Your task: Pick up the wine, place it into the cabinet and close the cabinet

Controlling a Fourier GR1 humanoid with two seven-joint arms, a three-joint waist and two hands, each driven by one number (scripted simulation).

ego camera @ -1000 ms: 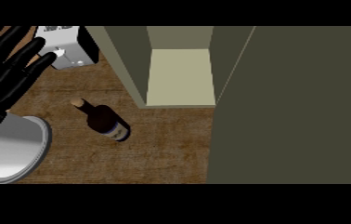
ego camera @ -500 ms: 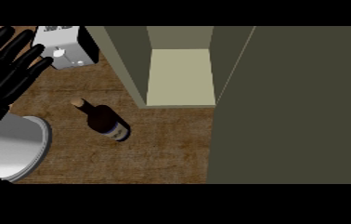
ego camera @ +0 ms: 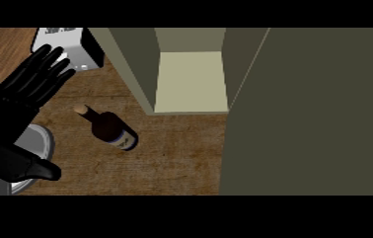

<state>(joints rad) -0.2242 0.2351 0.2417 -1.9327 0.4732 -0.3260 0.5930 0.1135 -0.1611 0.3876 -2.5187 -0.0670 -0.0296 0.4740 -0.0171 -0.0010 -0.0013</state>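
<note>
Wooden counter (ego camera: 175, 158): brown, grained and flat; you see it carry the bottle and the foot of the cabinet.
Wine bottle (ego camera: 111, 129): dark glass with a round body, a pale label near the base and a cork-coloured top. It rests on the counter in front of the cabinet's left wall, touching nothing.
Long axis: as you look down, it runs from the top at upper left to the base at lower right. You cannot tell from this steep view whether the bottle is upright or leaning.
Left hand (ego camera: 33, 86): black, with fingers (ego camera: 51, 59) straight and slightly apart, holding nothing. Its thumb sits low at the view's left edge.
Key relation: the bottle lies just to the right of the left hand, near but apart, with its neck the closest part.
Nearer hand: the left, by your judgement; the right hand does not show.
Cabinet (ego camera: 134, 69): olive walls, standing open, beyond and right of the bottle.
Shelf (ego camera: 193, 81): pale, flat and bare.
Door (ego camera: 299, 113): a broad dark olive panel, swung open at the right.
White box (ego camera: 65, 47): angular, just behind the fingertips.
</note>
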